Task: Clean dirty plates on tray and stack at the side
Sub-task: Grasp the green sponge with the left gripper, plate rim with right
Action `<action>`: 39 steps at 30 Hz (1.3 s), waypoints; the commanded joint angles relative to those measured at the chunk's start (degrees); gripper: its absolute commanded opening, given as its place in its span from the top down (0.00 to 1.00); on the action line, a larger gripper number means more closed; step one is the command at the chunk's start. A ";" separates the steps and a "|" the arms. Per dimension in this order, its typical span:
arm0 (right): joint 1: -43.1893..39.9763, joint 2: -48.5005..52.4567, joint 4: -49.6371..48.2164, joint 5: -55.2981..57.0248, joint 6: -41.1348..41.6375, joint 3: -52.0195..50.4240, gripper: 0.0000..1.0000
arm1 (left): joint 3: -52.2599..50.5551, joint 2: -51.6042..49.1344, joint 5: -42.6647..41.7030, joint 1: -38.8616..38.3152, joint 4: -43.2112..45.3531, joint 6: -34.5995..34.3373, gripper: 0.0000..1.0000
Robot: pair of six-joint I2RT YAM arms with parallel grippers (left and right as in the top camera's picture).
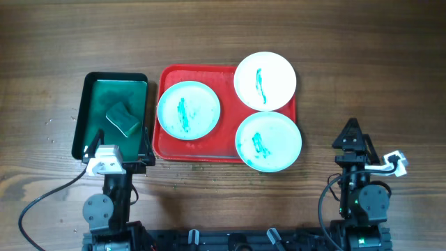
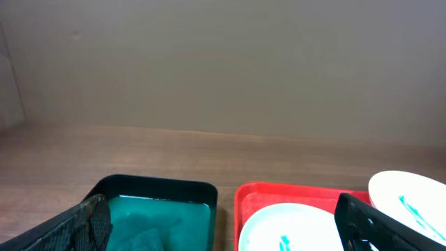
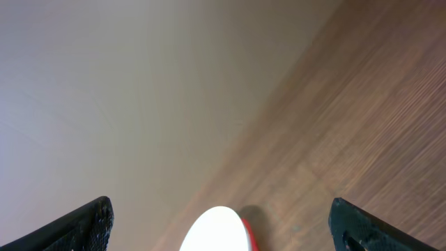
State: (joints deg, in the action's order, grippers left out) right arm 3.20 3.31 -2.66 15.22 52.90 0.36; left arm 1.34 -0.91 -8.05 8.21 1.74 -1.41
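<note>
The red tray [image 1: 171,143] lies at the table's middle with three white plates smeared teal. One plate [image 1: 188,109] lies at its left, one [image 1: 265,80] overhangs its back right corner, one [image 1: 268,141] overhangs its front right. My left gripper [image 1: 115,150] is open and empty at the green tray's front edge. In the left wrist view I see the tray [image 2: 245,202], the left plate [image 2: 286,224] and the back plate [image 2: 408,202]. My right gripper [image 1: 352,136] is open and empty, right of the tray; its view shows a plate edge [image 3: 217,230].
A dark green tray [image 1: 87,104] holding teal water and a green sponge [image 1: 122,118] stands left of the red tray; it also shows in the left wrist view [image 2: 157,188]. Bare wooden table lies to the right and back.
</note>
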 commanded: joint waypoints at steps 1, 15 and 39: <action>-0.17 0.87 -6.71 -13.51 -10.54 0.02 0.00 | 2.47 -3.02 -1.01 -0.22 -3.91 -1.03 0.00; -0.15 47.87 15.21 -44.06 -38.32 47.32 0.00 | 51.95 -49.20 -7.61 -0.22 -36.61 -0.98 0.00; 24.48 103.14 54.75 -26.12 -46.42 97.39 0.26 | 65.85 -70.82 1.01 0.02 -56.63 -22.60 0.13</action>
State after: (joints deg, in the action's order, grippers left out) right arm 24.51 98.76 51.05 -16.64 5.87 92.01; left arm 66.52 -69.91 -14.79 8.16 -54.70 -18.35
